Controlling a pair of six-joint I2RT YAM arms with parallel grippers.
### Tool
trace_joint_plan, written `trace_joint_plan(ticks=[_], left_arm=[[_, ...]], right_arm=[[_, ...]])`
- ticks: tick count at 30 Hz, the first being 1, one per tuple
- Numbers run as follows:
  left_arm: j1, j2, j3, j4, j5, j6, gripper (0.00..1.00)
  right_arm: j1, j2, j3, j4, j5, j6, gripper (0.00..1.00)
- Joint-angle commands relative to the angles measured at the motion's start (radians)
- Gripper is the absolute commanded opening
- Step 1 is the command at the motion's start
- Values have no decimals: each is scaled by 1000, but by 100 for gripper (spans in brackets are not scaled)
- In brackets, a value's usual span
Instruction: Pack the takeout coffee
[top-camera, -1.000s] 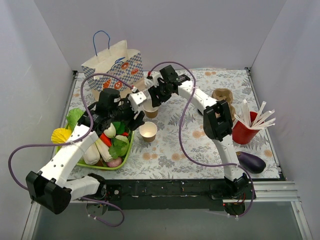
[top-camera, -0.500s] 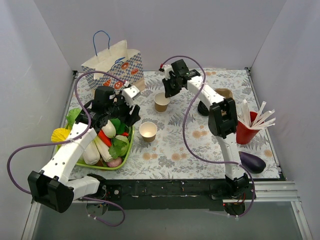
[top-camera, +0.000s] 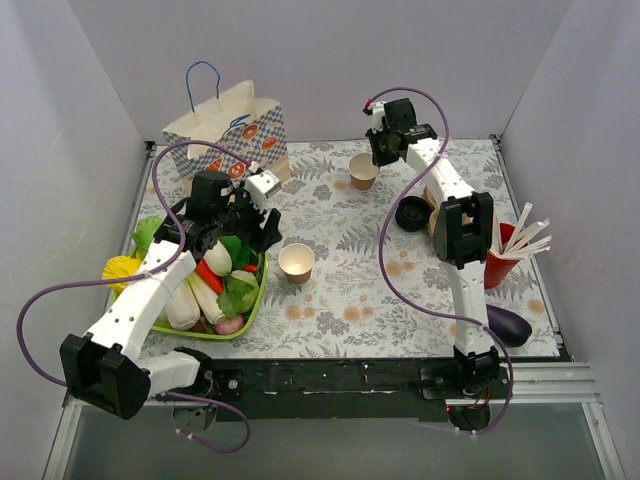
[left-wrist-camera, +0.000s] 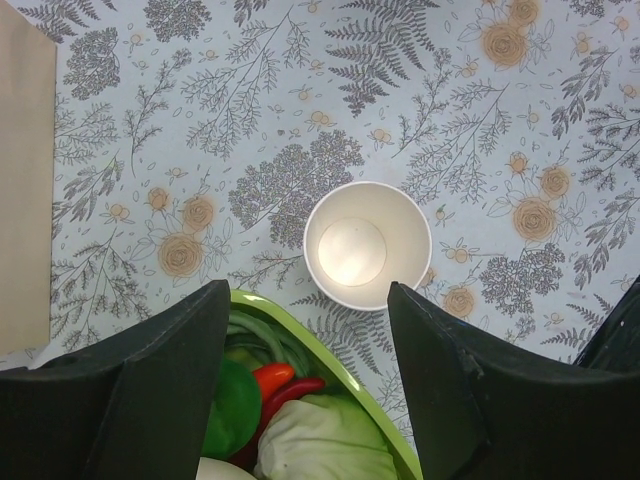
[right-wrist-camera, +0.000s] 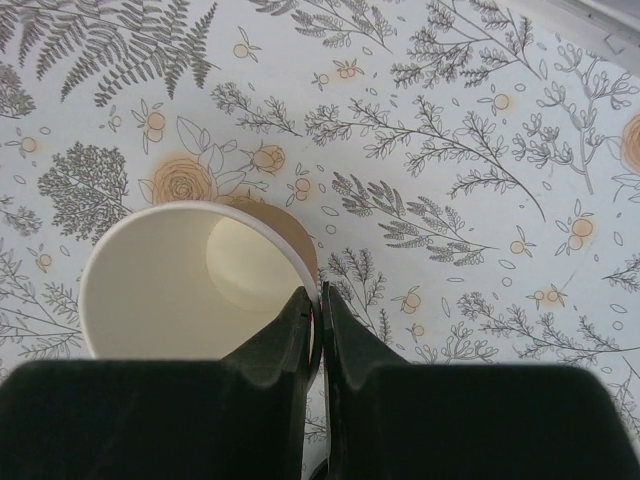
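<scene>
The right gripper (right-wrist-camera: 320, 305), pinching the rim of the kraft cup (top-camera: 363, 172), has carried it further right toward the far edge, near the black lid (top-camera: 411, 214). The left gripper (left-wrist-camera: 305, 300) stays spread wide above the second cup (left-wrist-camera: 367, 245).

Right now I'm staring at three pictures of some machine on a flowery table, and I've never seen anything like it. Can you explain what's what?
These are two robot arms bolted at the table's near edge. One picture looks down from above; the other two come from a camera on each wrist. The right gripper pinches the rim of an open paper cup at the far side. The left gripper hangs open above a second paper cup beside a green tray of vegetables. Also on the floral cloth: a black lid, a paper bag, a red cup of white sticks and an eggplant.
</scene>
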Motion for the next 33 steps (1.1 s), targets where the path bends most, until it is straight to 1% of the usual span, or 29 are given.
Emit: trace_joint_plan(ticks=[1,4,6,7,9,10,13,18,20,21,22,23,24,26,28,29,33], left_arm=[[8,-3,20,16,35,-9,65],[8,-3,15,15,39,-11,66],[8,-3,15,18,40,-12,66],[8,-3,14,18,42,-12,66],[8,-3,11,19,45,-14,66],[8,-5,11,22,45,-15,67],[10,-3,8,31,49,-20,67],[8,-5,-3,62,68,-38,68],[8,-7,-11,80,71,-43,70],[8,-8,-20,87,72,-46,72],[10,-10,-25,99,71,-48,74],[10,-11,-29,107,68,-54,76],[10,-17,-34,114,60,-58,77],[11,-20,-46,127,58,-63,80],[10,-20,-61,136,62,-65,84],[10,-19,-67,136,62,-65,84],[10,1,-83,145,39,-71,84]], right_arm=[[-5,44,28,22,6,-14,15],[-15,59,26,18,-12,-3,16],[-20,61,28,21,-22,1,19],[-18,61,26,19,-23,6,32],[-22,50,26,19,-35,18,43],[-23,44,28,19,-39,20,53],[-23,0,20,19,-43,21,64],[-23,-129,-43,15,-68,-4,67],[-23,-169,-113,-7,-72,-31,68],[-23,-218,-147,-15,-66,-57,68],[-26,-246,-240,-22,-62,-78,68],[-28,-273,-285,-27,-55,-100,68],[-28,-322,-332,-31,-49,-123,67],[-35,-362,-441,-60,-36,-204,64],[-46,-407,-501,-77,-20,-271,61],[-49,-421,-556,-87,-5,-285,60],[-58,-477,-647,-108,-17,-331,57]])
